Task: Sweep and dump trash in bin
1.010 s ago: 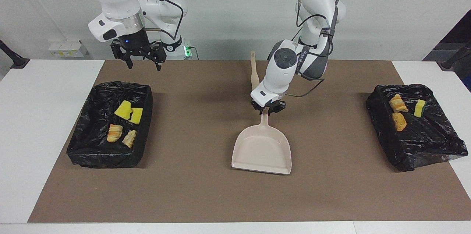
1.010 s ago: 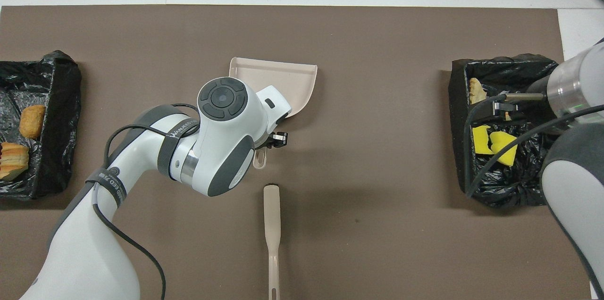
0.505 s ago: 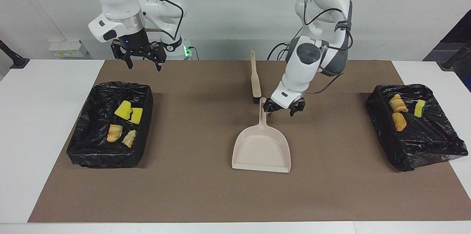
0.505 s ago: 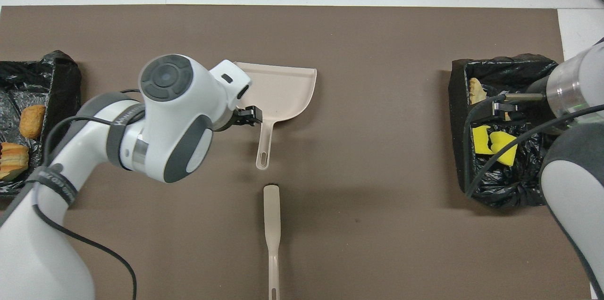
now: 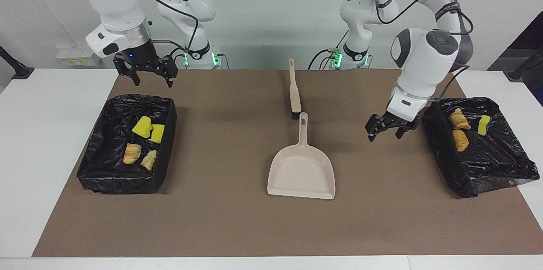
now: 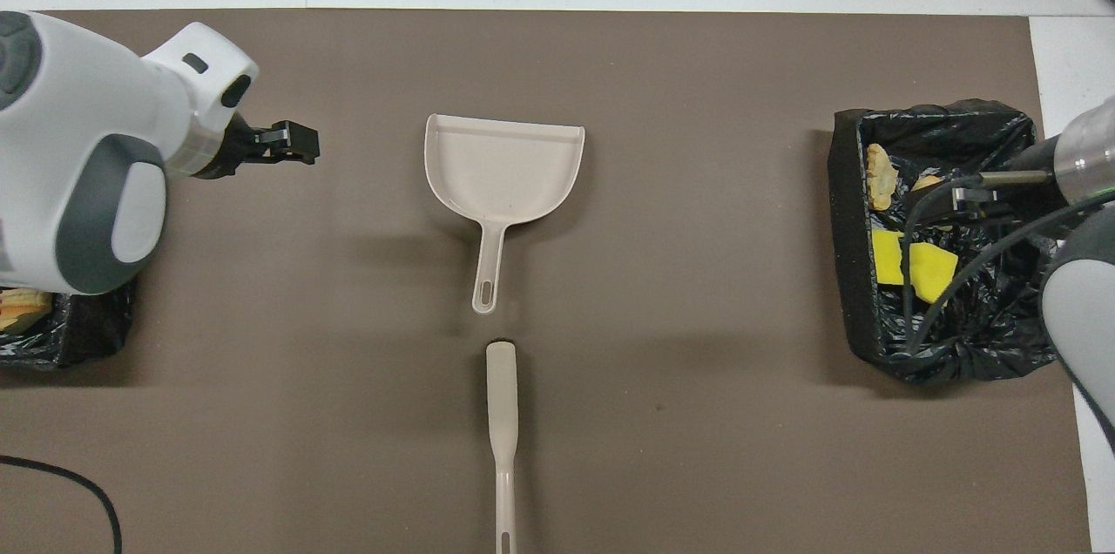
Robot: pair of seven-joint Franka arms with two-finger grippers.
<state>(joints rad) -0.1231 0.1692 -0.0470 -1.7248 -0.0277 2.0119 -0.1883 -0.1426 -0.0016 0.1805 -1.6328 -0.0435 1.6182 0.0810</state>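
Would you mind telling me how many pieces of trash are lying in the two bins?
7: four in the bin at the right arm's end, three in the bin at the left arm's end; none seem hidden.

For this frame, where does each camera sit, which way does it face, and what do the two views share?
Facing view: high across the table, looking at both arm bases; open left gripper by one bin, open right gripper.
Overhead view: above the robots' end, looking steeply down; the left arm's wrist and gripper and the right arm's edge show.
Shared: dustpan, brush, trash, half a turn apart.
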